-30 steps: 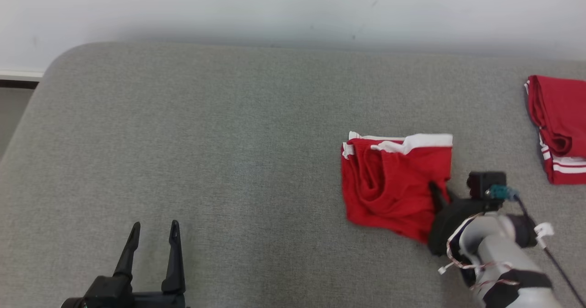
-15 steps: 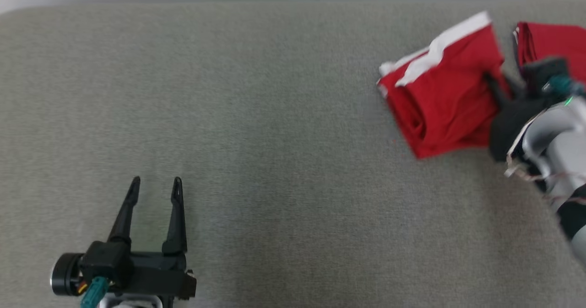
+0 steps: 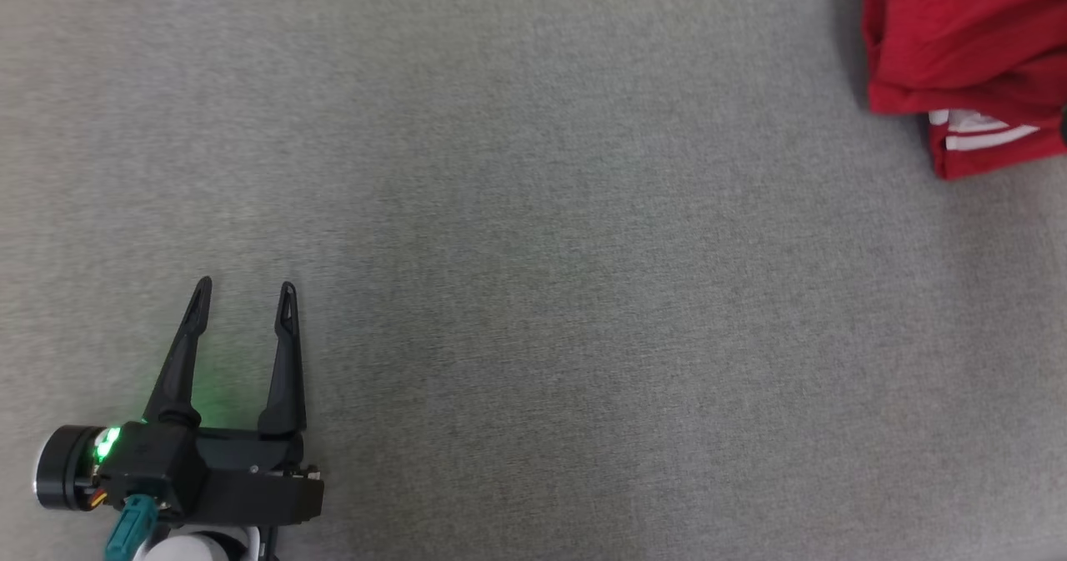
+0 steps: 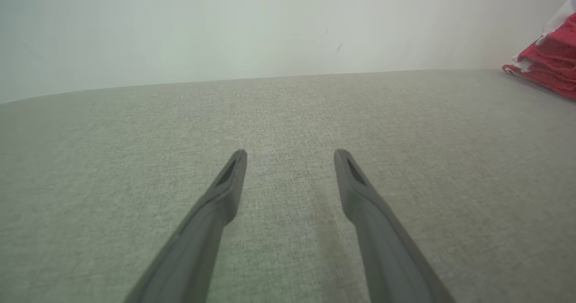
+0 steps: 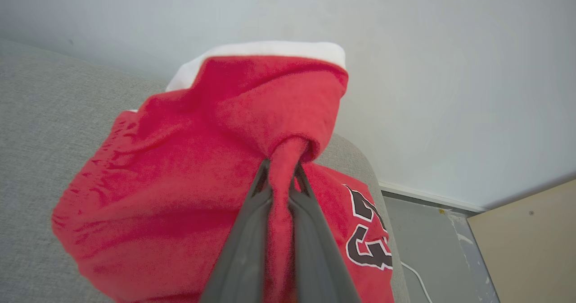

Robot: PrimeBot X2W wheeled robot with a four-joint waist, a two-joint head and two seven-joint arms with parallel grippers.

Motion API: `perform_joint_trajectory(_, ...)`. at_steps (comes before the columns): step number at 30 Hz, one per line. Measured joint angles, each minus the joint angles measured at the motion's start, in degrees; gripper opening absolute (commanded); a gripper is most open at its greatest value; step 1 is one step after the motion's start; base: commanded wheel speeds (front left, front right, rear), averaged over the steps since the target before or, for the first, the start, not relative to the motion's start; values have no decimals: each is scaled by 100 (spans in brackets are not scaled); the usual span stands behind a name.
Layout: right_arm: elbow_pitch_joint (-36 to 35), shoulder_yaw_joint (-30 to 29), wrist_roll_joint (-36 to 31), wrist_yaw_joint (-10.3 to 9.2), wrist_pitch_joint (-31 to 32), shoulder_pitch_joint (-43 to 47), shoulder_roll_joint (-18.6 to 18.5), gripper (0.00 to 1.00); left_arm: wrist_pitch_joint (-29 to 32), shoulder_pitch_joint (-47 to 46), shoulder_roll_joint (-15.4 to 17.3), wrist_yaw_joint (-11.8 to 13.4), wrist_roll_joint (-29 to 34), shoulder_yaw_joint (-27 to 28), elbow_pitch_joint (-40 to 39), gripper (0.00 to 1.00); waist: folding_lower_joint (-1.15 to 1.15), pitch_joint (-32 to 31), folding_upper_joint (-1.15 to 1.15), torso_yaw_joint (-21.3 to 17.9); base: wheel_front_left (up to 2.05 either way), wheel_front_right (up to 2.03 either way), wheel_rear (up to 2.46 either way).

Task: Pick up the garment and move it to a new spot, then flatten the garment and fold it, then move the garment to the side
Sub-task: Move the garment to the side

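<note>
Garment, red w/ white trim, folded, at far right of grey cushion. Held off surface by right gripper, fingers clamped tight on bunched fold. 1 sec ago it sat mid-right, well apart from 2nd red garment. Now it overlaps that one, striped edge poking out beneath. Head cam swung too, so part of shift is view only. Left gripper low left, fingers apart, empty. Judgement: last step, move to side, nearly done; release not yet made.
</note>
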Motion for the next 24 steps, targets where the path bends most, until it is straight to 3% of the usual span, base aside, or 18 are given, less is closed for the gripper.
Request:
perform_joint_trajectory(9, 455, -22, 36, 0, 9, -387, -338, 0, -1, -40, 104, -8, 40, -46, -197, 100, 0, 461, 0, -261, 0, 0, 0)
perform_joint_trajectory(17, 1079, 160, -261, 0, 124, -854, -516, 0, -1, -102, 108, -33, 29, -65, -248, 100, -1, 591, -1, -107, 0, 0, 0)
perform_joint_trajectory(18, 1124, 178, -297, 0, 107, -888, -514, 5, -1, -103, 104, -33, 29, -66, -247, 100, -1, 599, 0, -89, 0, 0, 0)
perform_joint_trajectory(19, 1187, 199, -315, 0, 100, -937, -503, 41, -1, -107, 100, -33, 29, -64, -247, 100, -1, 606, -1, -72, 0, 0, 0)
perform_joint_trajectory(20, 1228, 231, -357, 0, 81, -967, -499, 100, -1, -107, 97, -33, 29, -60, -246, 100, -1, 612, 0, -58, 0, 0, 0)
perform_joint_trajectory(24, 1478, 209, -545, 0, -75, -1099, -476, 100, -1, -111, 68, -31, 23, -55, -209, 100, -1, 596, 0, -22, 0, 0, 0)
